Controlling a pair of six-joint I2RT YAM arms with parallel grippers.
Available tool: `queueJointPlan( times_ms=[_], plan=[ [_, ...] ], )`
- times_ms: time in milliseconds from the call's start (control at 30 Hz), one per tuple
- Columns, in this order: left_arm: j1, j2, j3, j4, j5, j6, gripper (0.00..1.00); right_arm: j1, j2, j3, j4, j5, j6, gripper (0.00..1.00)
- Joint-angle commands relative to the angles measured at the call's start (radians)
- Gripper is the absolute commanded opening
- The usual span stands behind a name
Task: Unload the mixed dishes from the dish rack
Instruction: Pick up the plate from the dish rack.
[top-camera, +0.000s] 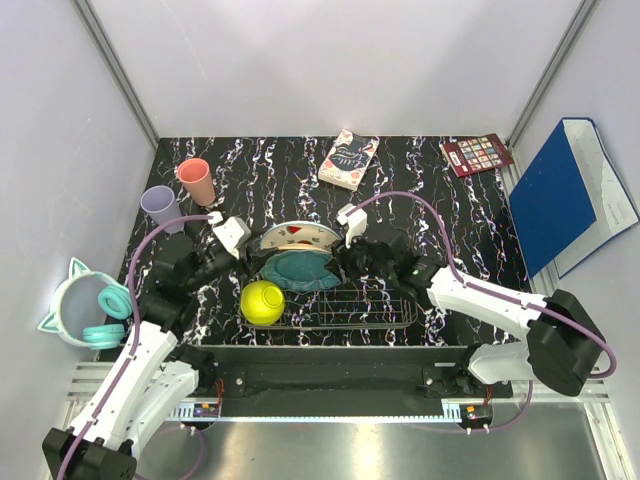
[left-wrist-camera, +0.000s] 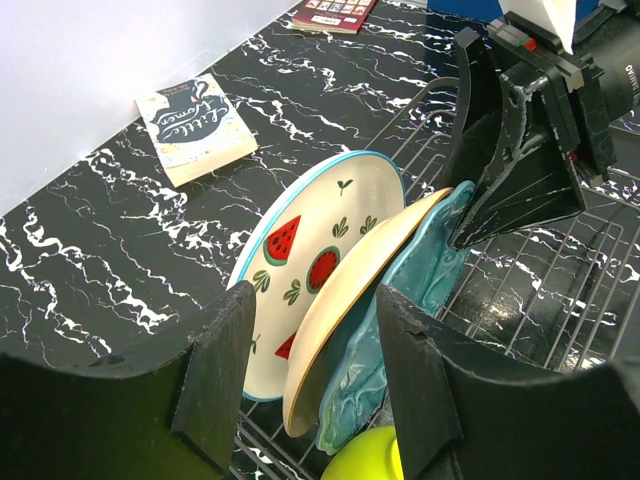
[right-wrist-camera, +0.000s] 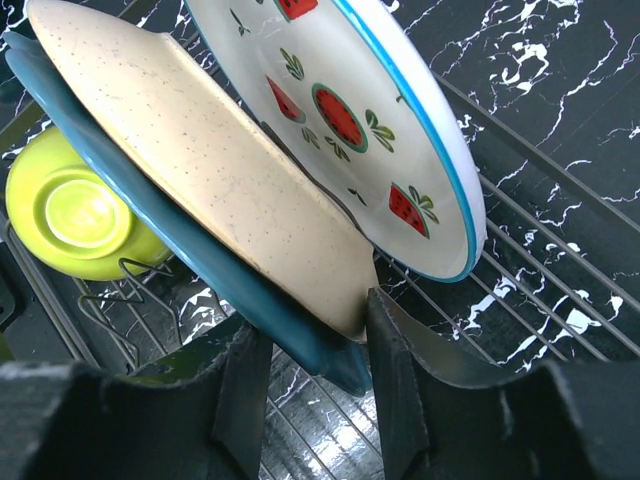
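here, teal plate between right fingers

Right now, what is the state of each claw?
Left claw: around the plate edges; grip cannot be told.
Right claw: around the teal plate and peach plate edges; grip cannot be told.

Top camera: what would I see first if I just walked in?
Probably the white watermelon plate standing on edge in the central dish rack, a peach plate and teal plate leaning beside it. A bright yellow-green bowl sits at the rack's left end; the left hand and right hand flank the plates.
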Motion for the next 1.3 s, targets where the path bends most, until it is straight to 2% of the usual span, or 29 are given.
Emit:
queueJointPlan(
  times_ms=[0, 167, 267, 567, 733, 1033, 1267],
  plan=[
    [-0.005, 0.000, 0.001, 0.064, 0.006, 0.002, 0.56, 0.012, 0.015, 0.009, 0.077, -0.048, 0.026, 0.36],
    [-0.007, -0.009, 0.004, 0.057, 0.001, 0.003, 0.56, 0.012, -0.002, 0.026, 0.057, -0.045, 0.017, 0.16],
    [-0.007, -0.014, 0.007, 0.051, -0.003, 0.008, 0.56, 0.012, -0.025, 0.056, 0.023, -0.044, 0.003, 0.10],
    [-0.007, -0.021, 0.004, 0.049, -0.003, 0.002, 0.56, 0.012, -0.115, 0.133, -0.110, -0.019, -0.028, 0.07],
    [-0.007, -0.015, 0.006, 0.057, -0.002, -0.008, 0.56, 0.012, -0.145, 0.149, -0.146, -0.016, -0.038, 0.00],
    [-0.007, -0.006, 0.004, 0.061, 0.011, -0.029, 0.56, 0.012, -0.134, 0.121, -0.146, -0.048, -0.032, 0.05],
    [-0.007, -0.001, 0.004, 0.060, 0.011, -0.032, 0.56, 0.012, -0.096, 0.121, -0.141, -0.099, -0.038, 0.15]
  ],
)
